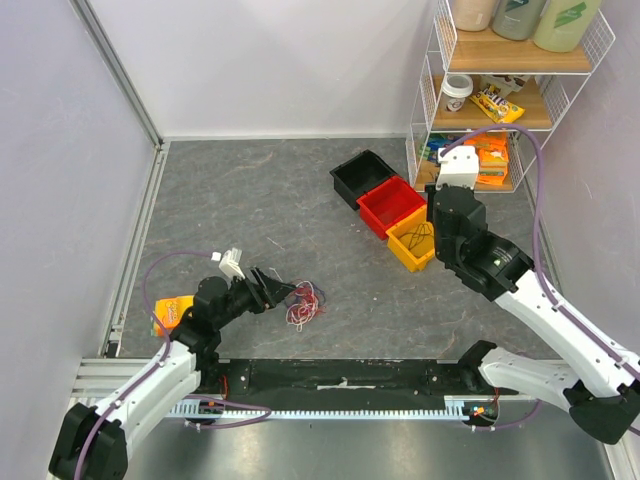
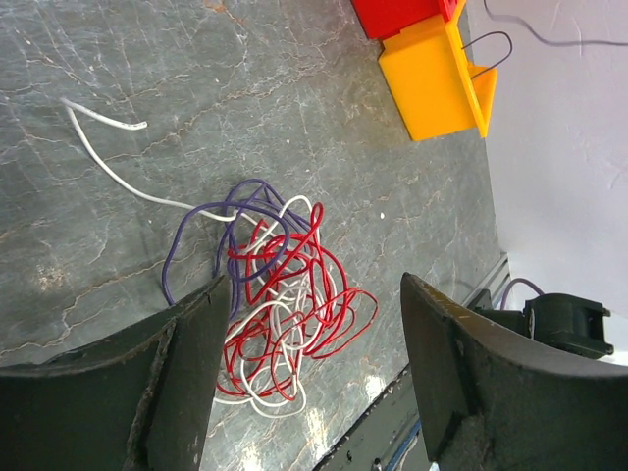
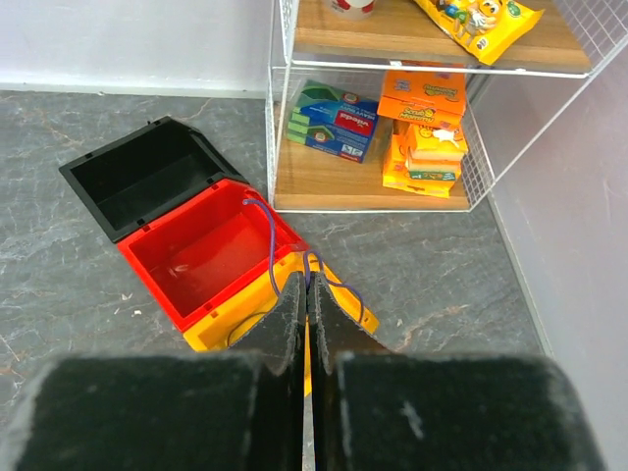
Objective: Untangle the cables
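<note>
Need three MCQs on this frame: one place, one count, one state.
1. Where is the cable tangle?
A) in a drawer
B) on the table by the left gripper
C) on a chair
2. How many bins stand in the row?
A) two
B) three
C) five
3. How is the right gripper?
A) wide open
B) shut
C) clamped on a cup
Answers:
1 B, the tangle lies on the table between the open fingers.
2 B, there is a black bin, a red bin and a yellow bin.
3 B, its fingers meet.
</note>
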Robot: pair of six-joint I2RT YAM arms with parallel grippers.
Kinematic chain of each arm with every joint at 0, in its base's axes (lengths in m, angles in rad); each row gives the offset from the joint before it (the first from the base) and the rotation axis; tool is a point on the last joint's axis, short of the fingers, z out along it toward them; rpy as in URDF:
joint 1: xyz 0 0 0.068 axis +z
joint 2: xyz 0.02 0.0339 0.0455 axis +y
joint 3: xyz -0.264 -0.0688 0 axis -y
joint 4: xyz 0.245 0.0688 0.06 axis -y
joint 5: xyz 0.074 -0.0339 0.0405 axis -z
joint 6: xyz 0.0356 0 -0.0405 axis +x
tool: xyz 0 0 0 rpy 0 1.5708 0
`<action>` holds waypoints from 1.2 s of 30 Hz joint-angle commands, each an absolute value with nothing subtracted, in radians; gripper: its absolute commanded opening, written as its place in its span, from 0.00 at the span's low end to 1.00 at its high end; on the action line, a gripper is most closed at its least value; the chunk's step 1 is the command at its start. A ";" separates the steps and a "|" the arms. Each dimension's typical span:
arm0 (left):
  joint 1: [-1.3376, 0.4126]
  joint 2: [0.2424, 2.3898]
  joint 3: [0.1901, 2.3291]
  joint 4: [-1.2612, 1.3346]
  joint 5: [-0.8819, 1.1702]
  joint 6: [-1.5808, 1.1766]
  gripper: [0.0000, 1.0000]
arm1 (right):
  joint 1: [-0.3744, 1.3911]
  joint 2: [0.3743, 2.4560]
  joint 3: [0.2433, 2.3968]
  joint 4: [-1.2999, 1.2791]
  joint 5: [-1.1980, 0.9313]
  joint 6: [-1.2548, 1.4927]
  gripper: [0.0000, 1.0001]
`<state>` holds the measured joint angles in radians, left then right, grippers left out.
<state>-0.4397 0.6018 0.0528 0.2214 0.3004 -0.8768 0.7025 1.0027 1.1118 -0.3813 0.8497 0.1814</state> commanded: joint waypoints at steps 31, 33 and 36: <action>-0.437 0.586 0.006 0.290 0.324 -0.879 0.76 | 0.371 1.256 0.824 -0.255 0.313 0.545 0.00; -0.439 0.589 0.006 0.291 0.322 -0.879 0.76 | 0.361 1.294 0.834 -0.264 0.289 0.529 0.00; -0.437 0.598 0.008 0.295 0.324 -0.877 0.76 | 0.357 1.383 0.885 -0.296 0.258 0.489 0.00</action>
